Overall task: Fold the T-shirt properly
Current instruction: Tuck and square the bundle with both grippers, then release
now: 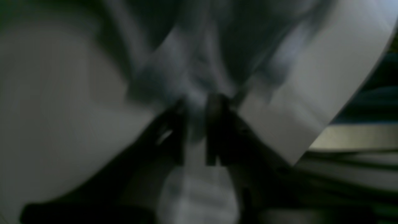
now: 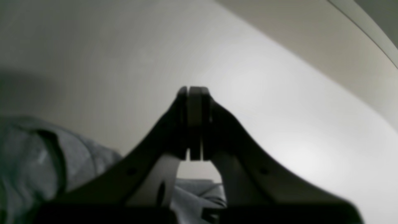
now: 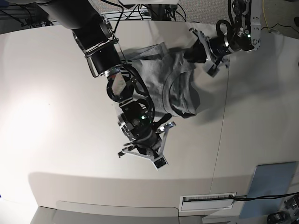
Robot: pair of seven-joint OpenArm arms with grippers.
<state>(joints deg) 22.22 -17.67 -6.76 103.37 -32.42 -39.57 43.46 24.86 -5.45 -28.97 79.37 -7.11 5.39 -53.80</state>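
Note:
The grey T-shirt (image 3: 163, 79) lies crumpled on the white table (image 3: 56, 116), toward the back middle. My left gripper (image 3: 188, 53) is at the shirt's right edge. In the blurred left wrist view its fingers (image 1: 214, 130) stand close together with nothing pinched between them. My right gripper (image 3: 158, 161) hovers over bare table in front of the shirt, a little apart from it. Its jaws (image 2: 194, 93) are pressed together with nothing between them. Folds of the shirt (image 2: 31, 155) show at the lower left of the right wrist view.
A seam (image 3: 219, 140) runs across the table on the right. A blue-grey panel (image 3: 272, 184) lies at the front right corner, and a slotted vent (image 3: 208, 199) sits near the front edge. Cables crowd the back edge (image 3: 154, 7).

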